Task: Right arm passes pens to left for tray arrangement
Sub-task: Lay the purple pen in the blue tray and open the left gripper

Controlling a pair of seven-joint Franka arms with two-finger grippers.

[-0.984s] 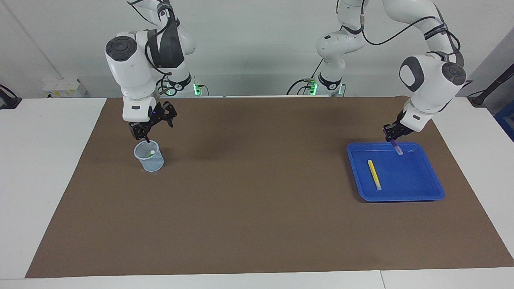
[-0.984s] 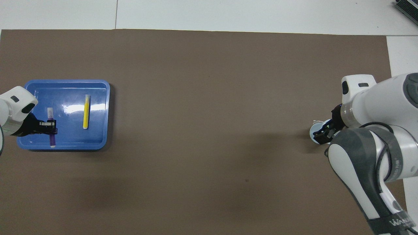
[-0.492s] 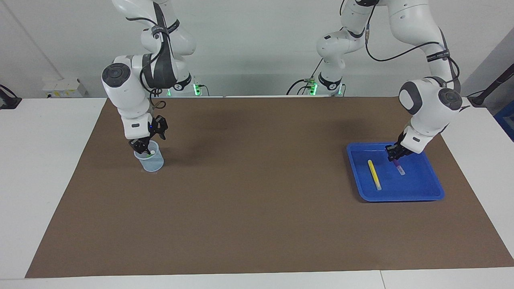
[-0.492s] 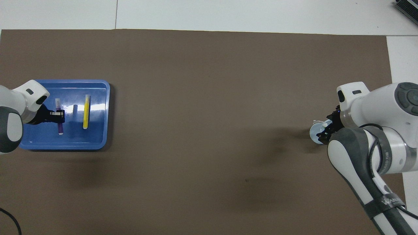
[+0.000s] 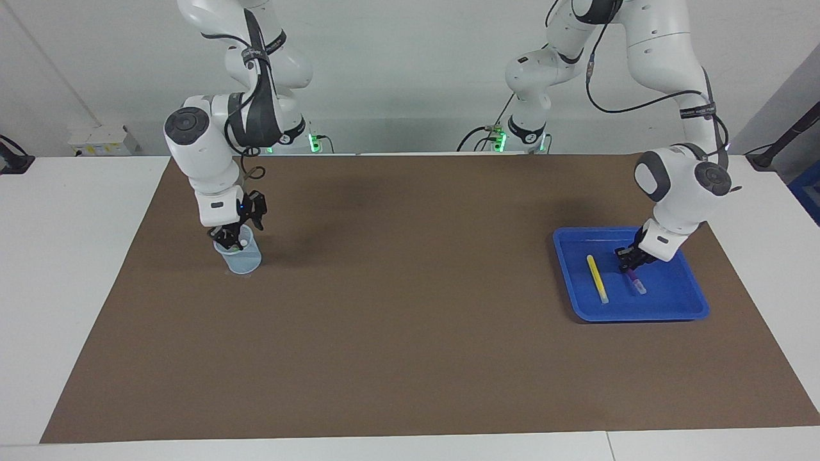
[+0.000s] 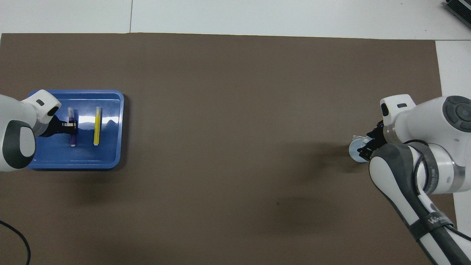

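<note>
Over the shallow blue plastic tray (image 5: 679, 306), the left end effector (image 5: 628, 261) has lowered the pinched slim purple pen (image 5: 635, 281) beside the yellow one (image 5: 597, 278) (release looks imminent); the right end effector (image 5: 229, 238), grip unclear, has dipped into the translucent mesh cup (image 5: 242, 259).

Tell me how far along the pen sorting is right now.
One done: the yellow pen lies in the blue tray. In hand: the left gripper, shut on the purple pen, holds it low in the tray beside the yellow one, not yet released. Left: the right gripper is down in the mesh cup at the green pen, which has yet to be passed across.
</note>
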